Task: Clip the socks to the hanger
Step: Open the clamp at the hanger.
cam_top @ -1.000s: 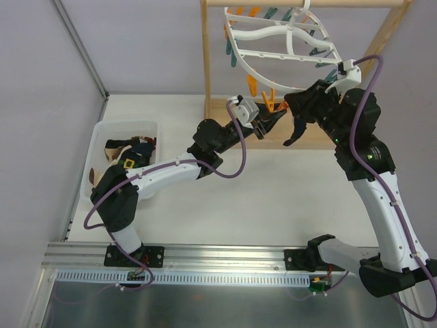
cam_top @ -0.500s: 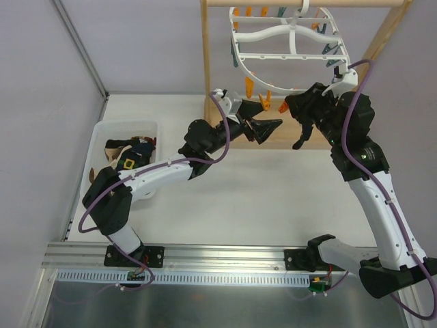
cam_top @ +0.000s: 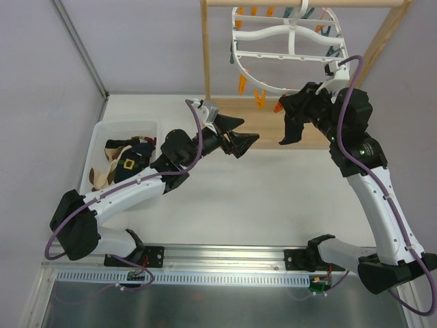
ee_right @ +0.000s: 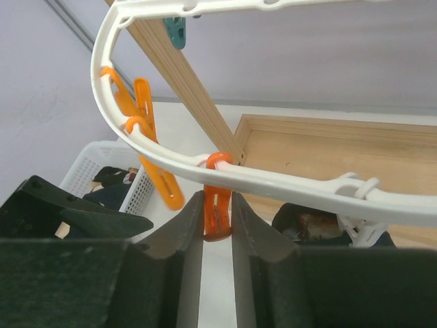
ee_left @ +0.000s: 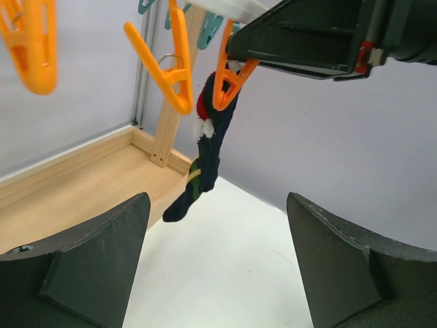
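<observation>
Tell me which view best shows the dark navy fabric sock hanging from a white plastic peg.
Left wrist view: the dark navy sock hangs whole from the white peg. Right wrist shows at most a dark patch under the white plastic hanger; top external does not show it clearly.

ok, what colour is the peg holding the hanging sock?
White; the peg holding the sock shows best in right wrist view.
</observation>
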